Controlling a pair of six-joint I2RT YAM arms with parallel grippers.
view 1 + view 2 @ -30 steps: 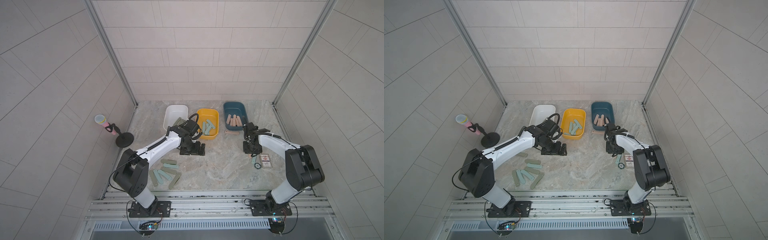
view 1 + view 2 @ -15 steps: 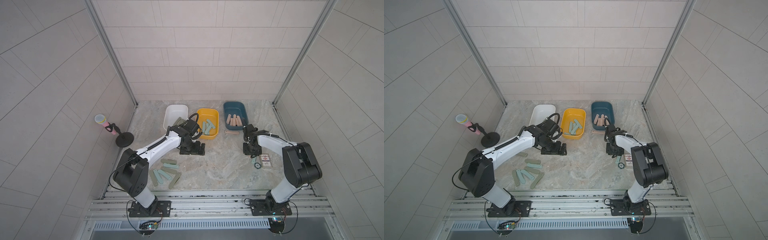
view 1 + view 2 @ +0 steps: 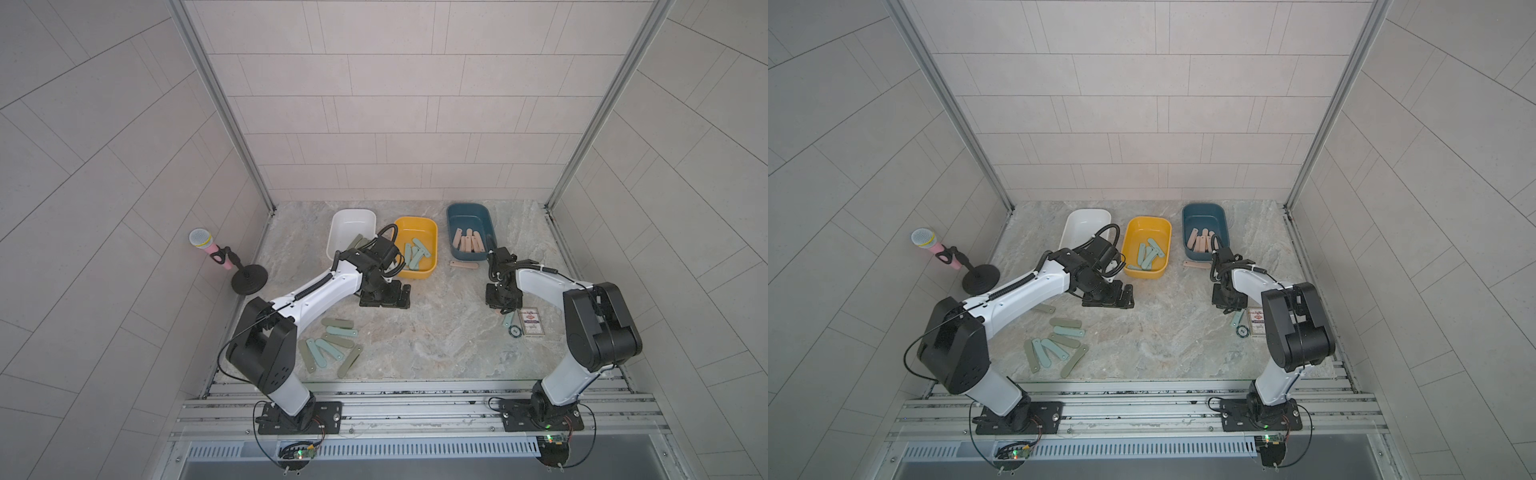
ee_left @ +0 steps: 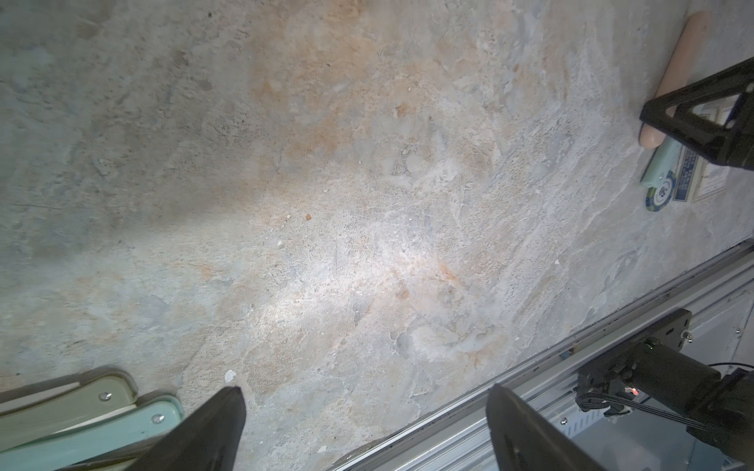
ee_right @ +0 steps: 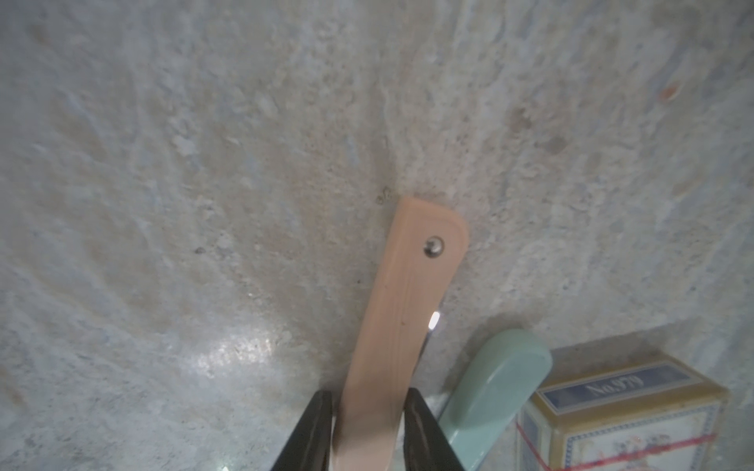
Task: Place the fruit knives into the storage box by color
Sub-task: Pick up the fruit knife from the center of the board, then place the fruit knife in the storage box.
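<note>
My right gripper [image 5: 367, 397] is shut on a peach-pink fruit knife [image 5: 408, 293] that lies flat on the stone table; in both top views this gripper [image 3: 503, 301] hides it. A teal knife [image 5: 493, 379] lies just beside it. My left gripper [image 4: 365, 397] stands open over bare table, in front of the yellow box [image 3: 415, 220], which holds teal knives. The blue box [image 3: 467, 206] holds pink knives and the white box [image 3: 351, 216] olive ones. Several olive and teal knives [image 3: 332, 345] lie loose at the front left. One pink knife [image 3: 464, 264] lies before the blue box.
A printed card box [image 5: 624, 412] and a round black disc [image 3: 514, 331] sit right next to the teal knife by my right gripper. A pink microphone on a black stand [image 3: 226, 257] is at the left wall. A metal rail [image 3: 415, 399] borders the table's front.
The right jaws have closed in on the pink knife. The left arm has stayed where it was, jaws wide.
</note>
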